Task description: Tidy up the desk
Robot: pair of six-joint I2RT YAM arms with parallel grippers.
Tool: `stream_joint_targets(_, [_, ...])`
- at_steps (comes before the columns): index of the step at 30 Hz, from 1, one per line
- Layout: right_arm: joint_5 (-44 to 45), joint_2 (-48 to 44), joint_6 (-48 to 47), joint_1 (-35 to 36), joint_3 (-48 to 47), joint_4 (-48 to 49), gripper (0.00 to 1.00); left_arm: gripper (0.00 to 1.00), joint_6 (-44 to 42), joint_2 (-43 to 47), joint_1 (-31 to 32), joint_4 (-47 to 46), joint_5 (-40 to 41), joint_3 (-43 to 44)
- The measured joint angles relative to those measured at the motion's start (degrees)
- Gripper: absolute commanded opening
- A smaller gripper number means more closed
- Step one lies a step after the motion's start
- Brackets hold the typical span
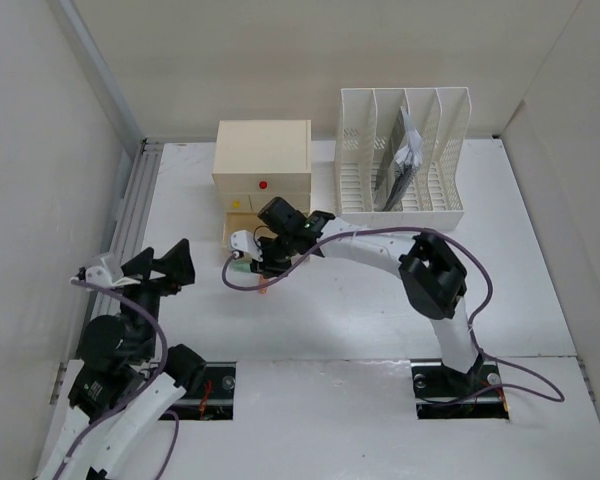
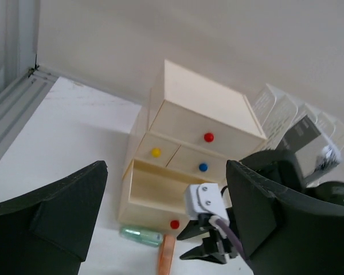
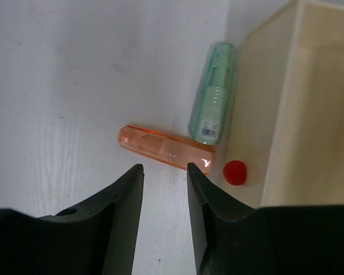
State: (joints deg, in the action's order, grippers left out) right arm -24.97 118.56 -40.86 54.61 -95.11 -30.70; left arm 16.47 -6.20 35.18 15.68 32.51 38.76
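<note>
The desk (image 1: pixel 360 310) lies flat and level, white, boxed in by pale walls on the left, back and right, and fills the floor of the top view. Its far edge runs left to right along the back wall; which axis is the longer cannot be told. At the back stand a cream drawer box (image 1: pixel 262 155) left of centre and a white slotted file rack (image 1: pixel 405 150) to its right, papers (image 1: pixel 405 160) leaning in one slot. The box's bottom drawer (image 2: pixel 152 197), with a red knob (image 3: pixel 235 172), is pulled out. Just in front of it lie a green tube (image 3: pixel 213 103), lengthwise along the drawer's face, and an orange tube (image 3: pixel 166 150) set crosswise to it, their ends meeting or nearly so. The right arm reaches forward and across to the left, wrist bent down; the right gripper (image 3: pixel 165 172) hangs over the orange tube, jaws a narrow gap apart, nothing between them. The left arm is folded near its base by the left wall; the left gripper (image 2: pixel 166 172) faces the drawer box, jaws spread wide, holding nothing.
</note>
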Motion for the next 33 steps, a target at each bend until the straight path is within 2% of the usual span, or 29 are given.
stream_joint_targets(4, [6.3,2.5,6.9,0.4,-1.5,4.1,0.42,0.82,0.0,1.9,0.0,-1.2,2.1,0.0])
stream_joint_targets(11, [10.3,6.1,11.8,2.3,-5.8,6.8,0.43,0.82,0.1,2.7,0.0,-1.3,3.5,0.0])
stream_joint_targets(19, [12.4,10.4,15.2,4.9,-7.6,7.0,0.46,0.82,0.0,3.4,0.0,-1.3,3.8,-0.1])
stream_joint_targets(29, [21.0,10.9,18.7,5.0,-7.9,8.1,0.47,0.82,0.0,4.3,0.0,-1.3,3.8,-0.2])
stream_joint_targets(33, [23.1,11.9,19.3,5.0,-9.2,8.1,0.51,0.82,0.0,4.3,0.0,-1.3,3.8,-0.2])
